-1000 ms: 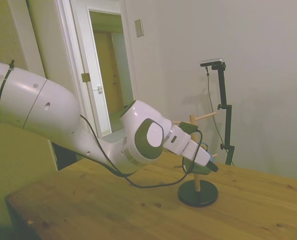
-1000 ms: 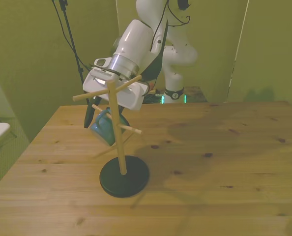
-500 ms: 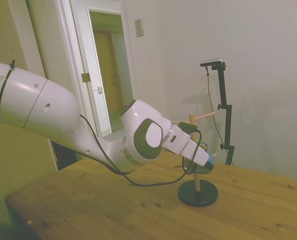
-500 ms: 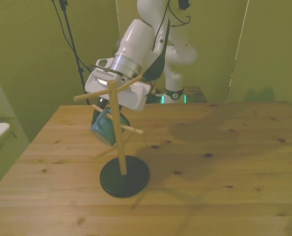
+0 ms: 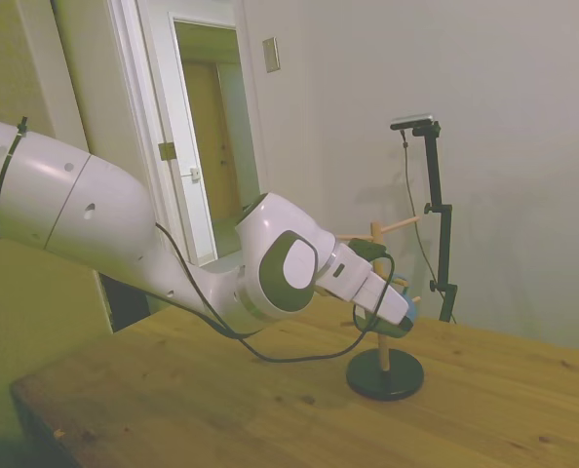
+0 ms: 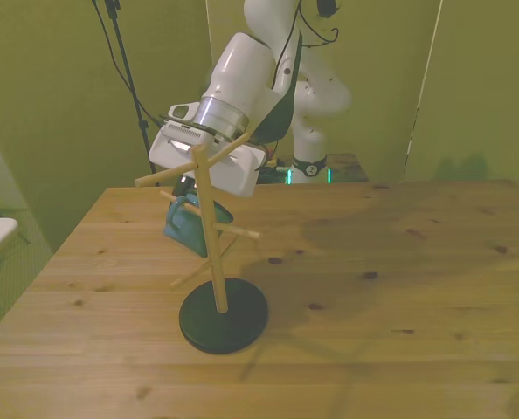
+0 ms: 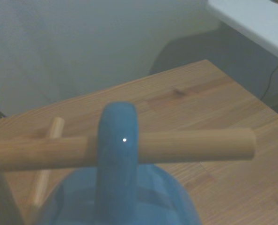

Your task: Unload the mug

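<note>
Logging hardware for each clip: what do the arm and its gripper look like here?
The arm is glossy white with rounded segments and grey oval joint caps. A black cable loops under the wrist and a black tie rings the upper segment. In the front view a silver ring sits above the boxy white gripper, and the base shows a green light. The jaws cannot be made out.

You see dim, yellow-green tinted pictures with soft shadows; the wrist view is blurred, with a small glare dot.
</note>
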Controlling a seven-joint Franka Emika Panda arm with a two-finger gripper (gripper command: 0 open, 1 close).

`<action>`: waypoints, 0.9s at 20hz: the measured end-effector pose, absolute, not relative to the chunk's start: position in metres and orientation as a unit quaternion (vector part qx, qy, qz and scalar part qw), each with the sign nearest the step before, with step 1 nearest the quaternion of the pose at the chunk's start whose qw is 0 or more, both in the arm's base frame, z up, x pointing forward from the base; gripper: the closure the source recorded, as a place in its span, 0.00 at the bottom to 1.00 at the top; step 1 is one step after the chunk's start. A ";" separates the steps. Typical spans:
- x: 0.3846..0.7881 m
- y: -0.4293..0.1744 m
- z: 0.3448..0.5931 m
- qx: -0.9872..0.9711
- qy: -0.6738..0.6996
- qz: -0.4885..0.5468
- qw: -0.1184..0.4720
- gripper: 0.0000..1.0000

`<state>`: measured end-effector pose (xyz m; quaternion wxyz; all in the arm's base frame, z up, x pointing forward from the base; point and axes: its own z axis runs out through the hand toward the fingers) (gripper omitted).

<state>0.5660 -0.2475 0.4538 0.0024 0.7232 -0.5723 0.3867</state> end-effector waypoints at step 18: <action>0.540 -0.266 0.477 0.709 -0.595 0.378 -0.010 1.00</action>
